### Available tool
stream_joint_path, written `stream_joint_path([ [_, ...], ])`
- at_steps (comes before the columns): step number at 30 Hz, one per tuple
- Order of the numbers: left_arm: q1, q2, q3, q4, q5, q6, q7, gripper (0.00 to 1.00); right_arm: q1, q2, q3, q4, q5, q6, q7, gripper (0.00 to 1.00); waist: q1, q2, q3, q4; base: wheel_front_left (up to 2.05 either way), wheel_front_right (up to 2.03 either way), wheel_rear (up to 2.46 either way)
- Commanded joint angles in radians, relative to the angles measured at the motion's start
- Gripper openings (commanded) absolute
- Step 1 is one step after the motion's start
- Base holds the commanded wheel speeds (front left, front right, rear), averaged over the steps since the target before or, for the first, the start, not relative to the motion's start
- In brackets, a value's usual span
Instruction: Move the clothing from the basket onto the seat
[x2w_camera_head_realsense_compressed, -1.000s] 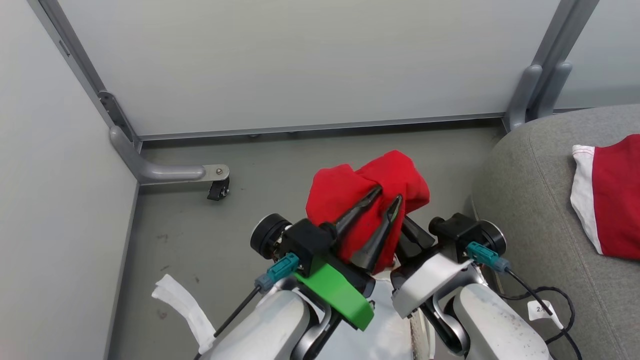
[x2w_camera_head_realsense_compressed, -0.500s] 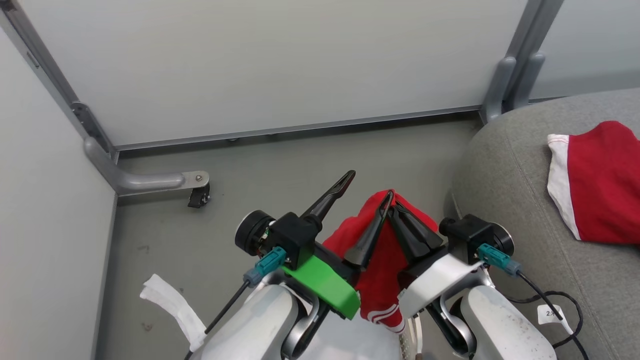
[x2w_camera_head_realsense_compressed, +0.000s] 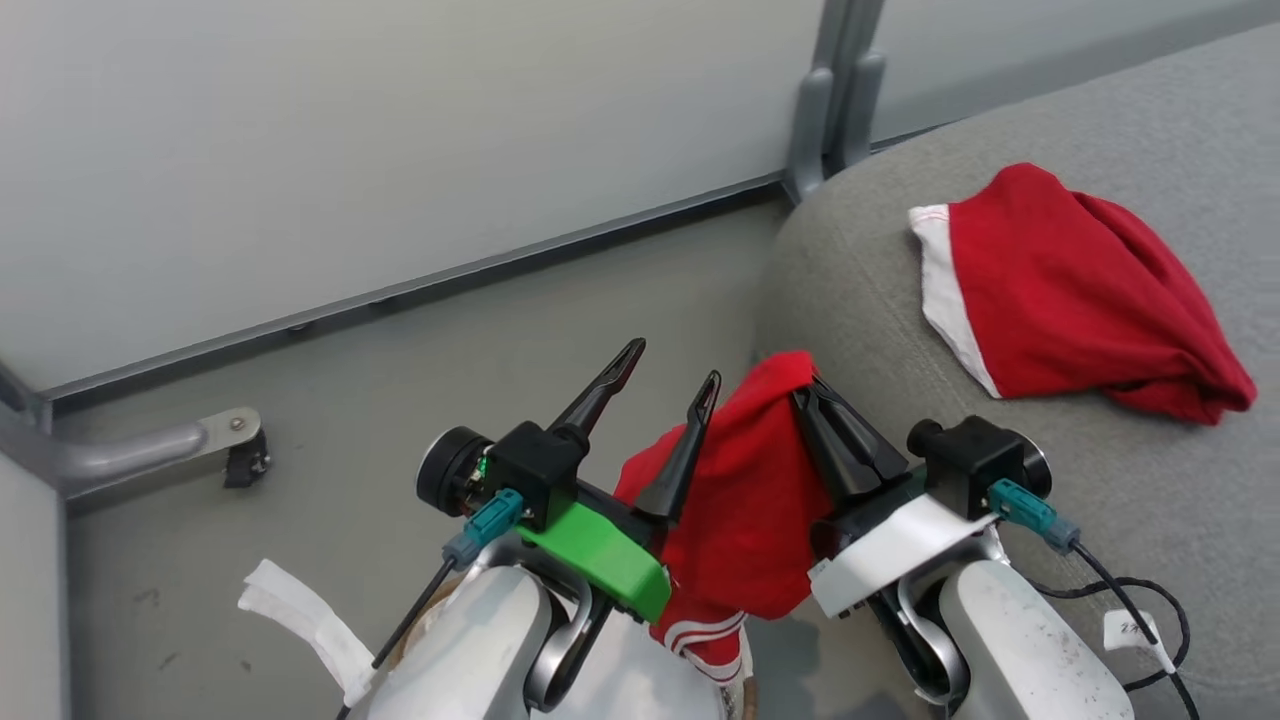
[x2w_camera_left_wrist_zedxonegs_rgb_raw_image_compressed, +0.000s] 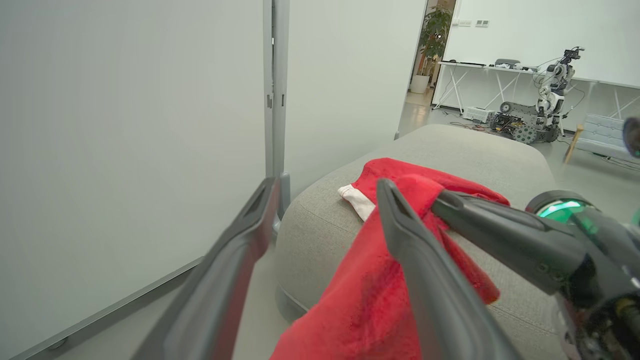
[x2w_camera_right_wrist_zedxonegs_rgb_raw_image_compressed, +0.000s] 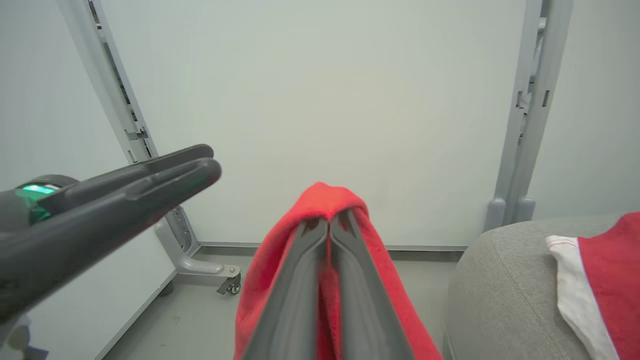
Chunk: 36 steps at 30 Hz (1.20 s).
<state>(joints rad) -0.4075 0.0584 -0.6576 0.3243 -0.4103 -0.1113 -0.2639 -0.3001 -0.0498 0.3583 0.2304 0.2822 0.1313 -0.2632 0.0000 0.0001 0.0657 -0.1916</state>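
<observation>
The right gripper (x2w_camera_right_wrist_zedxonegs_rgb_raw_image_compressed: 330, 218) has its fingers pressed together on a red garment (x2w_camera_right_wrist_zedxonegs_rgb_raw_image_compressed: 280, 280), which drapes over their tips. The left gripper (x2w_camera_right_wrist_zedxonegs_rgb_raw_image_compressed: 210, 162) reaches in from the left. Another white-banded red garment (x2w_camera_right_wrist_zedxonegs_rgb_raw_image_compressed: 612, 270) lies on the seat (x2w_camera_right_wrist_zedxonegs_rgb_raw_image_compressed: 495, 285), near its rounded corner.

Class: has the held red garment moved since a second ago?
Yes. The red garment, pinched by the right gripper, has come rightward, from over the floor to the seat edge.

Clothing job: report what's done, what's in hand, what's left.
Done: one red garment with a white band lies on the seat. In hand: the right gripper is shut on a second red garment hanging beside the seat's edge; the left gripper stands open next to it. Left: carry it over the seat and release.
</observation>
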Motion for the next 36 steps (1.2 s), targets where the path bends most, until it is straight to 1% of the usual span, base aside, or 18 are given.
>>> stream_joint_path([
  [1,0.012,0.012,0.011,0.000,0.016,-0.002,-0.001,1.00,0.003,-0.003,-0.004,-0.016,0.004,-0.001,-0.002,0.00,0.0000,-0.0001,0.027,-0.140,0.00,0.00,0.00],
  [3,0.016,0.012,0.021,0.002,0.023,-0.006,-0.001,1.00,0.005,-0.003,-0.008,-0.033,0.008,-0.001,-0.002,0.00,0.0000,-0.0001,0.034,-0.182,0.00,0.00,0.00],
  [5,0.023,0.013,0.032,0.006,0.028,-0.011,-0.001,1.00,0.005,-0.003,-0.009,-0.051,0.007,-0.001,-0.002,0.00,0.0000,-0.0001,0.041,-0.239,0.00,0.00,0.00],
  [8,0.031,0.011,0.040,0.009,0.037,-0.012,-0.001,1.00,0.004,-0.002,-0.012,-0.066,0.000,-0.001,-0.002,0.00,0.0000,-0.0001,0.047,-0.292,0.00,0.00,0.00],
  [12,0.040,0.009,0.050,0.014,0.053,-0.015,-0.001,1.00,-0.026,-0.002,-0.038,-0.090,-0.020,-0.001,-0.002,0.00,0.0000,-0.0001,0.060,-0.337,0.00,0.00,0.00],
  [17,0.028,0.014,0.055,0.014,0.077,-0.019,-0.001,1.00,-0.132,-0.010,-0.104,-0.147,-0.086,-0.001,-0.002,0.00,0.0000,-0.0001,0.106,-0.349,0.00,0.00,0.00],
  [22,0.020,0.033,0.061,0.010,0.088,-0.020,-0.001,1.00,-0.306,-0.092,-0.157,-0.187,-0.119,-0.001,-0.002,0.00,0.0000,-0.0001,0.158,-0.355,0.00,0.00,0.00],
  [25,0.017,0.055,0.067,0.004,0.094,-0.021,-0.001,1.00,-0.445,-0.164,-0.194,-0.177,-0.135,-0.001,-0.002,0.00,0.0000,-0.0001,0.194,-0.355,0.00,0.00,0.00],
  [27,0.009,0.064,0.061,0.000,0.096,-0.021,-0.001,1.00,-0.530,-0.213,-0.222,-0.161,-0.147,-0.001,-0.002,0.00,0.0000,-0.0001,0.221,-0.343,0.00,0.00,0.00],
  [30,-0.004,0.089,0.052,-0.003,0.096,-0.021,-0.001,1.00,-0.643,-0.274,-0.265,-0.122,-0.170,-0.001,-0.002,0.00,0.0000,-0.0001,0.261,-0.323,0.00,0.00,0.00],
  [33,-0.020,0.112,0.039,-0.010,0.091,-0.021,-0.001,1.00,-0.734,-0.326,-0.313,-0.055,-0.198,-0.001,-0.002,0.00,0.0000,-0.0001,0.303,-0.298,0.00,0.00,0.00],
  [36,-0.037,0.129,0.024,-0.018,0.086,-0.021,-0.001,1.00,-0.782,-0.352,-0.353,0.020,-0.232,-0.001,-0.001,0.00,0.0000,-0.0001,0.340,-0.273,0.00,0.00,0.00],
])
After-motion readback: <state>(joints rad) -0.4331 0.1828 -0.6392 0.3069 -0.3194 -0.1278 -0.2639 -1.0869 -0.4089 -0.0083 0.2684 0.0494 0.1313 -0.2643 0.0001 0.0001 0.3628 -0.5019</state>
